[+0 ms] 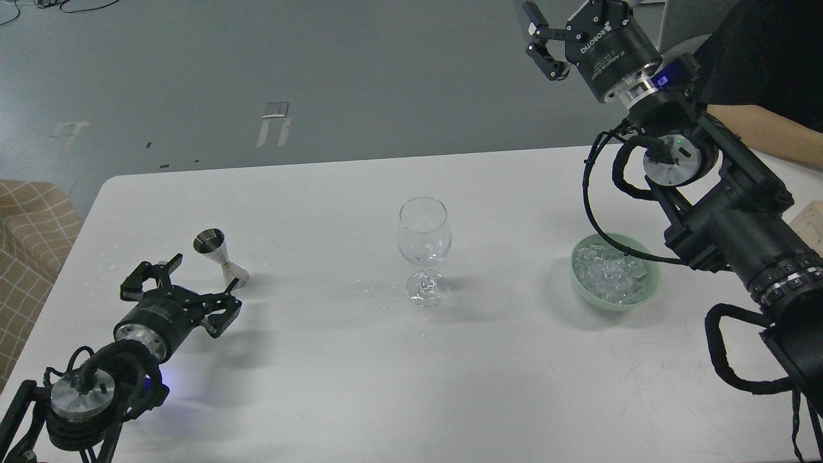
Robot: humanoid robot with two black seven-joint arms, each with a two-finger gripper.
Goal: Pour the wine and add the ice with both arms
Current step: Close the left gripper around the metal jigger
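Steel jigger [220, 256] is standing just far-right of our spread, empty left gripper [193, 292], while our right gripper [566, 35], also spread and empty, is hanging high, far from the ice [611, 273] in the green bowl [651, 290].

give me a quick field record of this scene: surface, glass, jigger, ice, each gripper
surface: white table
wine glass: upright at the table's middle, looks empty
jigger: metal, upright, left of the glass, just beyond the left gripper
ice: clear cubes heaped in a pale green bowl, right of the glass
left gripper: open, low over the table, holding nothing
right gripper: raised high beyond the table's far edge, one finger visible, state unclear
stage: nothing poured, no ice in the glass
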